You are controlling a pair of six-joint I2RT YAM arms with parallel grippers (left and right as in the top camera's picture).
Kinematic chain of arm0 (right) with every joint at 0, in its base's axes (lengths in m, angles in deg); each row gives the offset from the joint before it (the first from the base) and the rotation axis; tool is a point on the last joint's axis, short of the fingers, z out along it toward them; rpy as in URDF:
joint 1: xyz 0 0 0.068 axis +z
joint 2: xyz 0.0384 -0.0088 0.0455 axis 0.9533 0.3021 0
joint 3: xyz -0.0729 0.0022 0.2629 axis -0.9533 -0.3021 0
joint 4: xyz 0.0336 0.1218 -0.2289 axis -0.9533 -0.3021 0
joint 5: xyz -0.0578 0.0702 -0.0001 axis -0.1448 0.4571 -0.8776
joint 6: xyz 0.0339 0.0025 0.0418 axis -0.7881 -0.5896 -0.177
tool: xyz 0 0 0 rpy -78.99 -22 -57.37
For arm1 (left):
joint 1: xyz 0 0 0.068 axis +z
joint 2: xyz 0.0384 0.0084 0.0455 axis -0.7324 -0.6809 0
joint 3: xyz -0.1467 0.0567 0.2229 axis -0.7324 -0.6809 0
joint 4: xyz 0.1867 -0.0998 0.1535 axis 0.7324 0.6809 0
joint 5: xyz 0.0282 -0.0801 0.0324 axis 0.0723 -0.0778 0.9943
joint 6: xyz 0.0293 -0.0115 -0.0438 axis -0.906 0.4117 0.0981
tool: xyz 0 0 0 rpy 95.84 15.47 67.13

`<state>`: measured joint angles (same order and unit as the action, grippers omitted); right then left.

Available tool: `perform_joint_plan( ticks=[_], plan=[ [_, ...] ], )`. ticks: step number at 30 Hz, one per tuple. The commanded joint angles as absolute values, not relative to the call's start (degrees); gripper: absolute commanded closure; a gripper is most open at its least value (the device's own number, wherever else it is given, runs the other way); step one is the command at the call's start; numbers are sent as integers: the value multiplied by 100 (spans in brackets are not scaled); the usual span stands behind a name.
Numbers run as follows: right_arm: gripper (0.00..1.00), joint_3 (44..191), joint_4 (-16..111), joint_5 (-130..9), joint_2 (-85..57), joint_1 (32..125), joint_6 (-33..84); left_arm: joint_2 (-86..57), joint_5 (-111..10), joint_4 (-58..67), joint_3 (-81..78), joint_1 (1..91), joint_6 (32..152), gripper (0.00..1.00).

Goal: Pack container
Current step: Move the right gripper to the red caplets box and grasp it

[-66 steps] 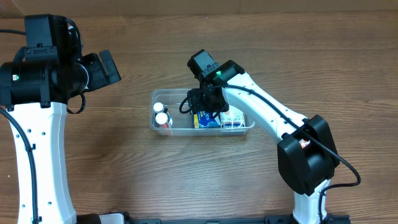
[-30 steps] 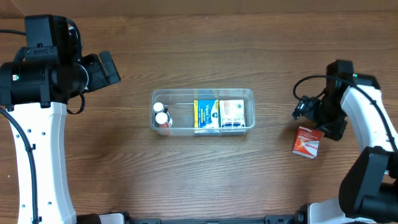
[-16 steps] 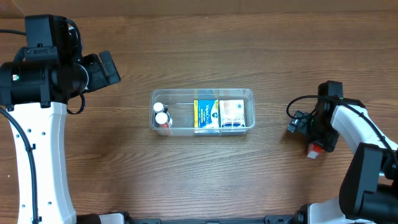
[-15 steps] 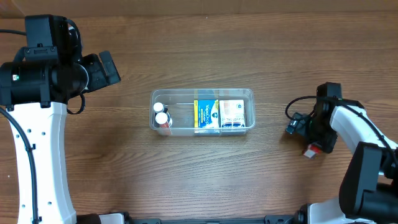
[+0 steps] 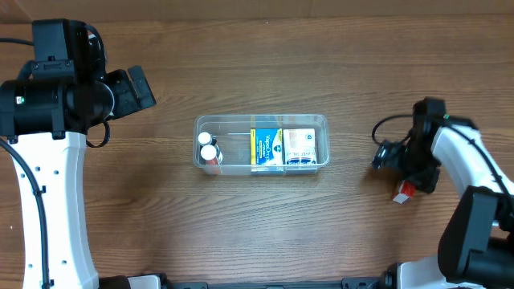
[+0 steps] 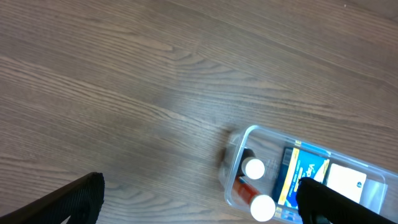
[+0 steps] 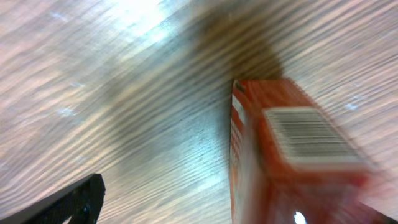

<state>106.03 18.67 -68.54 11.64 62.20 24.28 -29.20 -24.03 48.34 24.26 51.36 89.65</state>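
Observation:
The clear plastic container [image 5: 233, 122] lies mid-table and holds two white-capped bottles [image 5: 208, 146], a blue and yellow box [image 5: 266, 147] and a white box [image 5: 300, 144]. My right gripper [image 5: 409, 177] hangs open far to the right of it, over a small red box [image 5: 404, 192] lying on the table. In the right wrist view the red box [image 7: 292, 155] with its barcode fills the right side; one finger [image 7: 74, 202] stands well clear of it on the left, the other is hidden. My left gripper [image 5: 141, 87] is raised at the far left, open and empty, with the container [image 6: 239, 143] seen below it.
Bare wood surrounds the container on all sides. The left arm's white post [image 5: 48, 209] stands at the left edge and the right arm's base [image 5: 474, 241] at the lower right corner.
My right arm has left the container and swung to the right side of the table, coming down over the red box, which is now mostly covered. The left arm has not moved.

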Motion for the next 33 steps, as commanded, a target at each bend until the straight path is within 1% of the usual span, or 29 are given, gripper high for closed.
perform_joint_plan(
  ticks=[1, 3, 6, 8, 13, 23, 28, 33],
  plan=[
    [0, 11527, 1362, -6391, 672, 6375, 2728, -2929, -2383, 4825, 2492, 5166, 8836, 0],
    [0, 11796, 1056, -6100, 587, 6476, 2769, -2929, -2383, 4803, 2492, 5166, 8836, 0],
    [0, 11816, 971, -5770, 585, 6535, 3014, -2929, -2379, 4801, 2492, 5166, 8836, 0],
    [0, 11816, 971, -5919, 583, 6519, 3029, -2929, -2359, 4799, 2492, 5166, 8834, 0],
    [0, 11641, 949, -6894, 585, 6469, 3029, -2929, -2359, 4801, 2492, 5166, 8836, 0],
    [0, 10131, 2499, -6647, 600, 6476, 3029, -2929, -2361, 4797, 2492, 5166, 8838, 0],
    [0, 9916, 2831, -6610, 618, 6476, 3029, -2929, -2361, 4797, 2492, 5166, 8838, 0],
    [0, 9916, 2842, -6610, 985, 6476, 3029, -2929, -2361, 4797, 2492, 5166, 8838, 0]
  ],
)
